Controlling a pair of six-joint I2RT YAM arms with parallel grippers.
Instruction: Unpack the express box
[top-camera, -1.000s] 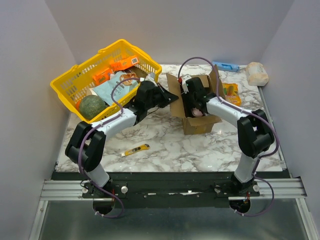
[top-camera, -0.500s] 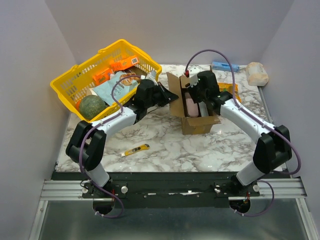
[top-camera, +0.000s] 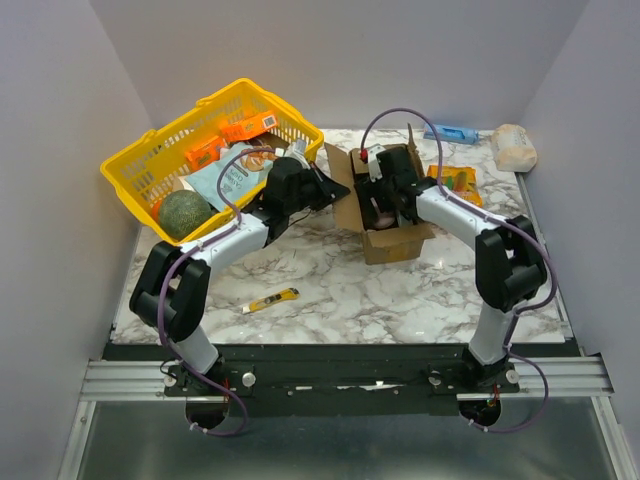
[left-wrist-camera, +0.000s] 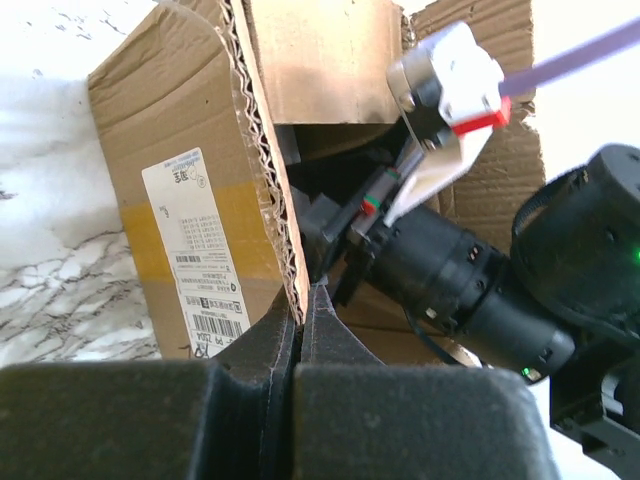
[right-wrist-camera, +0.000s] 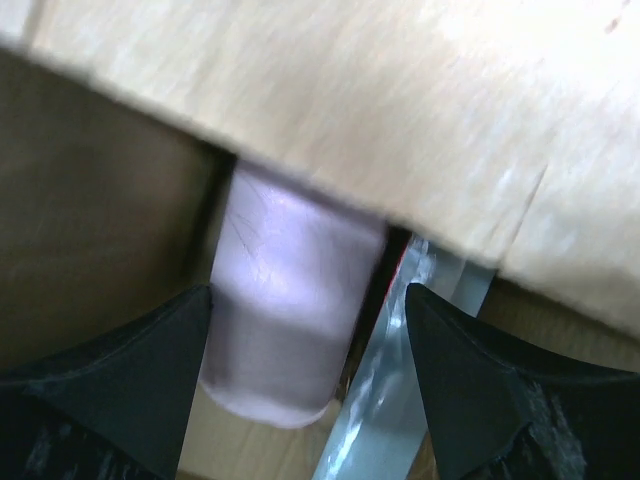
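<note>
Left gripper (left-wrist-camera: 300, 300) first: clamped tight on the top wall edge of the brown corrugated cardboard express box (top-camera: 398, 247), sitting mid-table near the yellow plastic basket (top-camera: 130, 165). Right gripper (right-wrist-camera: 308, 295): spread wide down inside the box, straddling a pale pink cylinder (right-wrist-camera: 280, 350) (no contact visible yet). Best to hold that pinch steady, centre on the cylinder, close gently, then lift straight up and out.
</note>
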